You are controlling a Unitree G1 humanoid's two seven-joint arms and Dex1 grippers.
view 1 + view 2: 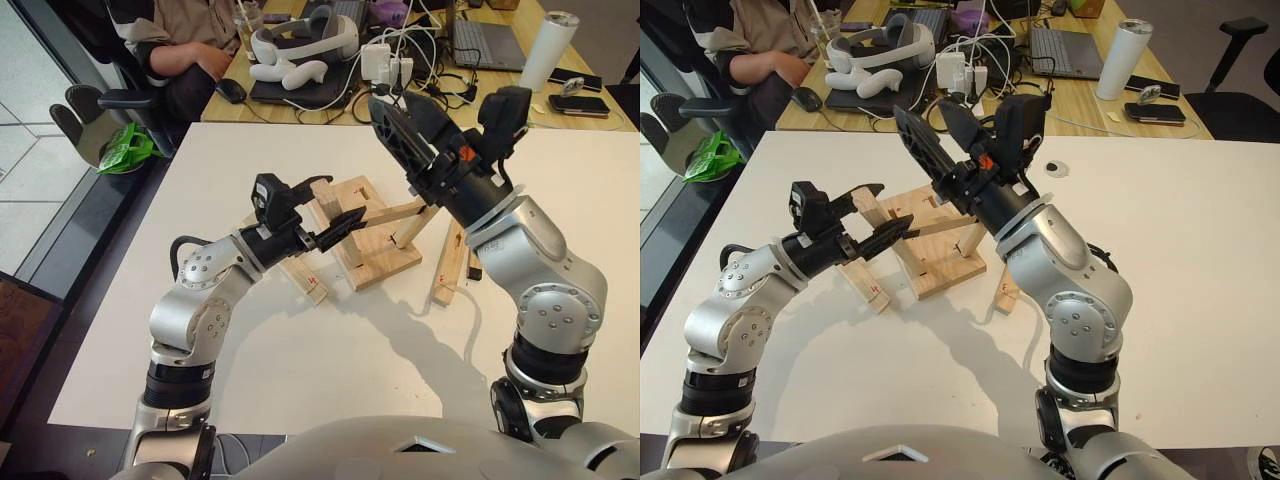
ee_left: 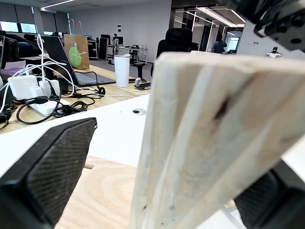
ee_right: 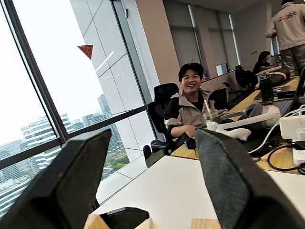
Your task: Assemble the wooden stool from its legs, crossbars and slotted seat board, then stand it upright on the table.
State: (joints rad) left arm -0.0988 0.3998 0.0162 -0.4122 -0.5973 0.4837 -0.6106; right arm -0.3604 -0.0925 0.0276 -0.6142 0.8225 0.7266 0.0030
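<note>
The partly built stool lies on the white table (image 1: 300, 390): its slotted seat board (image 1: 378, 258) is flat, with legs standing up from it and a crossbar (image 1: 398, 212) slanting between them. My left gripper (image 1: 340, 200) is open, its fingers either side of one upright leg (image 2: 205, 143) at the board's left end, with a gap showing beside the wood. My right gripper (image 1: 388, 100) hangs high over the board's far right side, open and empty (image 3: 152, 176). A loose leg (image 1: 450, 262) lies right of the board, and another wooden piece (image 1: 305, 275) lies to its left.
Behind the table is a wooden desk (image 1: 500, 85) with a headset (image 1: 300, 40), cables, a laptop and a white tumbler (image 1: 548, 48). A seated person is at the desk's left end. The near half of the table is bare.
</note>
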